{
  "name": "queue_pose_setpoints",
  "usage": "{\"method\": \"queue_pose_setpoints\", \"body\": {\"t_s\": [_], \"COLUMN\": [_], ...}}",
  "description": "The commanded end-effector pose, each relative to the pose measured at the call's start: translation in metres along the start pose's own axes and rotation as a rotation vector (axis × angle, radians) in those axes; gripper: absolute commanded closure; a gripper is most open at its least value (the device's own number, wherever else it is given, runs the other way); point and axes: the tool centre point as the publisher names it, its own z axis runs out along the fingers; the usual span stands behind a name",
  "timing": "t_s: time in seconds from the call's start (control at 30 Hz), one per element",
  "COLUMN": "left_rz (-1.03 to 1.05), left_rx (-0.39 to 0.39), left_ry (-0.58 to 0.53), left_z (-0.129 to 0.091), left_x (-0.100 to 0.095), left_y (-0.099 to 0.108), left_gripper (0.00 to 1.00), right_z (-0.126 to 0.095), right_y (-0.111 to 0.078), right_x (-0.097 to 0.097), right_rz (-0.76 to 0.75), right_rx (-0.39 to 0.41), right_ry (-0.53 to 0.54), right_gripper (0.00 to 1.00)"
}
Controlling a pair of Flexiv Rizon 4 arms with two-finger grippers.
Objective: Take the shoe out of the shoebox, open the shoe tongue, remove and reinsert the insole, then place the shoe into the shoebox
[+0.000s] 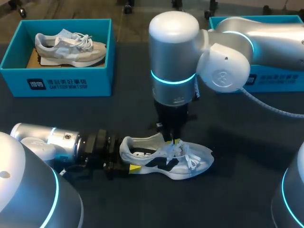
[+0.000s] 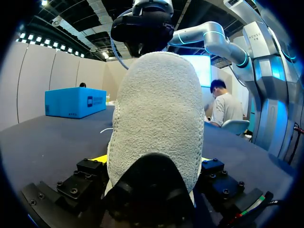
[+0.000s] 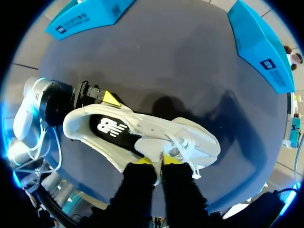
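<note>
Two teal shoeboxes stand at the far side of the dark table [image 1: 237, 142]. The left shoebox [image 1: 61, 84] sits near the far left edge, and its front wall carries a black logo block and dark lettering. A grey-and-white sneaker [image 1: 71, 47] lies inside it on its sole, toe to the right.

The left arm comes in low from the near left corner. The left gripper [image 1: 129, 164] is closed on the heel of the shoe [image 1: 180, 161], one yellow-tipped finger on each side. In the left wrist view the rough pale heel rises between the finger mounts and hides most of what is ahead.

The shoe rests on the table near its front middle, heel left and toe right, with dark cloth showing all round it. It is white with a black side mark. Its black insole [image 3: 111, 128], printed with a white logo, lies inside the opening.

The right arm reaches in from the right and hangs straight above the shoe. The right gripper [image 3: 156, 161] pinches the tongue [image 3: 154, 149] between nearly touching yellow tips, just behind the white laces [image 3: 187, 145].

A broad stretch of cloth separates the toe from the right shoebox [image 1: 273, 80]. That box is partly hidden behind the right arm and also bears dark print. A grey cable [image 1: 270, 107] hangs from the right arm in front of it.
</note>
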Motion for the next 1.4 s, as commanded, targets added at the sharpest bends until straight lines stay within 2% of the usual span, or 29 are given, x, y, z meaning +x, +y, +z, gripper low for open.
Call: {"method": "queue_pose_setpoints", "body": {"t_s": [0.03,0.17,0.4,0.6,0.87,1.13,1.2,1.27,1.3,1.33,1.4], "left_rz": [0.001,0.001,0.001,0.001,0.001,0.001,0.001,0.001,0.001,0.001,0.001], "left_rx": [-0.001,-0.001,-0.001,-0.001,-0.001,-0.001,-0.001,-0.001,-0.001,-0.001,-0.001], "left_ry": [-0.003,-0.003,-0.003,-0.003,-0.003,-0.003,-0.003,-0.003,-0.003,-0.003,-0.003], "left_z": [0.002,0.002,0.002,0.002,0.002,0.002,0.002,0.002,0.002,0.002,0.002], "left_x": [-0.001,-0.001,-0.001,-0.001,-0.001,-0.001,-0.001,-0.001,-0.001,-0.001,-0.001], "left_y": [0.002,0.002,0.002,0.002,0.002,0.002,0.002,0.002,0.002,0.002,0.002], "left_gripper": [1.00,1.00,1.00,1.00,1.00,1.00,1.00,1.00,1.00,1.00,1.00], "right_z": [-0.002,-0.003,-0.009,-0.005,0.011,0.021,0.022,0.019,0.017,0.013,0.005], "right_y": [-0.007,-0.011,-0.019,-0.025,-0.031,-0.027,-0.027,-0.027,-0.028,-0.029,-0.032], "right_x": [-0.014,-0.022,-0.040,-0.060,-0.079,-0.085,-0.085,-0.085,-0.085,-0.085,-0.084], "right_rz": [-0.034,-0.086,-0.116,-0.108,-0.064,-0.067,-0.071,-0.075,-0.077,-0.076,-0.075], "right_rx": [-0.022,-0.079,-0.138,-0.172,-0.173,-0.169,-0.170,-0.161,-0.152,-0.139,-0.125], "right_ry": [0.069,0.119,0.192,0.279,0.357,0.402,0.412,0.410,0.401,0.390,0.367], "right_gripper": [1.00,1.00,1.00,1.00,1.00,1.00,0.83,0.58,0.31,0.00,0.00]}}
